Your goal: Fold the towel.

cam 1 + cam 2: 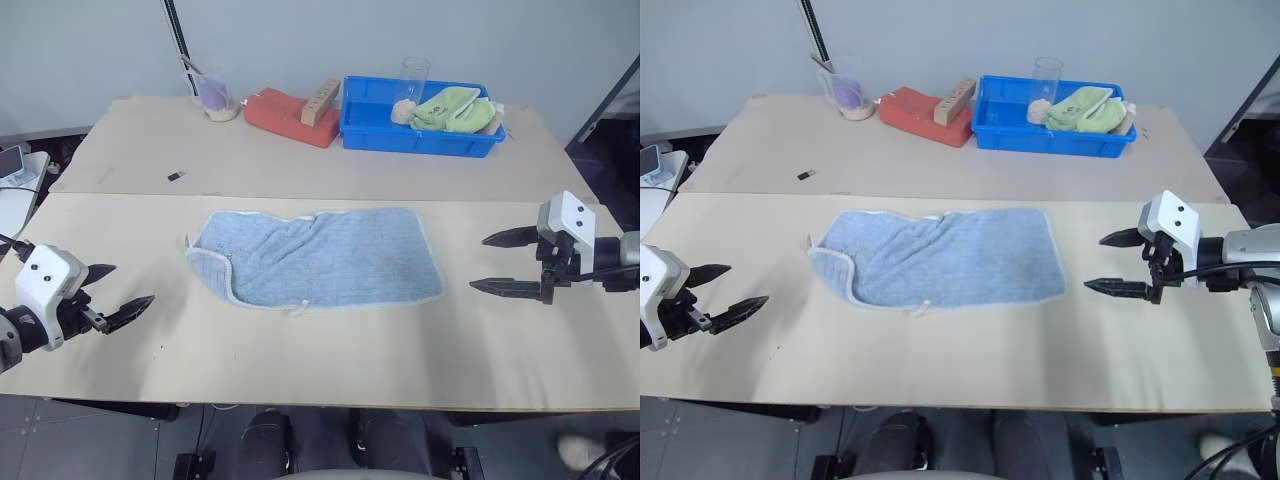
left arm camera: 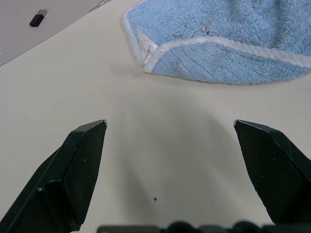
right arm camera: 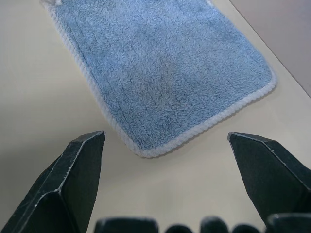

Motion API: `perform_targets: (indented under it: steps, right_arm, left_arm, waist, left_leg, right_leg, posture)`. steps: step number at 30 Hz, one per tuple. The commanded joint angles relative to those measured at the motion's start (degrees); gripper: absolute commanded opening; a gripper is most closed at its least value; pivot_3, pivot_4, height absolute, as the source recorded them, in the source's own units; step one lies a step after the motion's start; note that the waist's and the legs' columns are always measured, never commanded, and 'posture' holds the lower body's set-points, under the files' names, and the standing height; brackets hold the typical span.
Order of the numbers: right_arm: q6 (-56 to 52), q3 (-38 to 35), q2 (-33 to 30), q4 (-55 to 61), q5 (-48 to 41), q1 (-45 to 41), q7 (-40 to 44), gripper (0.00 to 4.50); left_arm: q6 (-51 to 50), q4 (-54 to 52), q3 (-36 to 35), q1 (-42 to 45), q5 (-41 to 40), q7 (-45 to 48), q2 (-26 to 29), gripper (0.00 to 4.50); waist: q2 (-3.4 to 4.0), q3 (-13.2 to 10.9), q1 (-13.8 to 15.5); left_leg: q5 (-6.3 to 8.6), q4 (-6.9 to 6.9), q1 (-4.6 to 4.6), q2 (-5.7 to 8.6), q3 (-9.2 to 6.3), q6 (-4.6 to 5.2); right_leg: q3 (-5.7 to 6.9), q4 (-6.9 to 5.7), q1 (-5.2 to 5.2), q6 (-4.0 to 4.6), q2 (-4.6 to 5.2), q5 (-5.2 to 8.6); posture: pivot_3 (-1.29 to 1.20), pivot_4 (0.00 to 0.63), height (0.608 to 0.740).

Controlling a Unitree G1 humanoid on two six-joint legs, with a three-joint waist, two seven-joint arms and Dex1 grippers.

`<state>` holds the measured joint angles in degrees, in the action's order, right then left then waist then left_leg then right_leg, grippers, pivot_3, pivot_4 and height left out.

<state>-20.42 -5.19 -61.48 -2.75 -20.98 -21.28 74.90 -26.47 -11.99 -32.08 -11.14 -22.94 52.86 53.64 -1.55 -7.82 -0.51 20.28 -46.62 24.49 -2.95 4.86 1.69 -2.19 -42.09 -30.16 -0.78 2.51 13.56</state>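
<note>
Both sets of fingers are spread wide and empty: the left gripper [image 1: 112,292] is held off the towel's [image 1: 320,258] rumpled, turned-over end, the right gripper [image 1: 508,263] off its flat end. The towel lies mid-table [image 1: 300,350]. A one-layer pinch at the doubled end could leave a crooked fold; a shallow approach could merely push it along.

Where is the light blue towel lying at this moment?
In the left eye view, the towel lies spread on the table, near its middle, between the open left gripper and open right gripper, touching neither.
</note>
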Motion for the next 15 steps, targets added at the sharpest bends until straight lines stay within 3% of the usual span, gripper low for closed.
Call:
perform_targets:
  steps: [1,15]
  right_arm:
    - [1.23,-0.96,0.25,0.53,-0.09,-1.06,-0.09,4.48]
    - [1.48,-1.21,1.84,0.78,0.26,-1.13,-1.23,4.48]
  left_arm:
    - [-0.32,-1.49,-1.75,1.31,-1.06,-0.32,0.52,4.50]
    - [0.70,0.27,-1.52,5.93,-4.63,2.83,-0.47,4.50]
  waist:
    - [0.00,0.00,0.00]
    - [0.00,0.00,-0.03]
  left_leg:
    - [0.00,0.00,0.00,0.00,0.00,0.00]
    - [0.00,0.00,0.00,0.01,0.00,0.00]
  right_leg:
    - [0.00,0.00,0.00,0.00,0.00,0.00]
    - [-0.01,0.00,0.01,0.21,0.00,-0.12]
  posture:
    - [0.00,0.150,0.661]
    - [0.00,0.150,0.661]
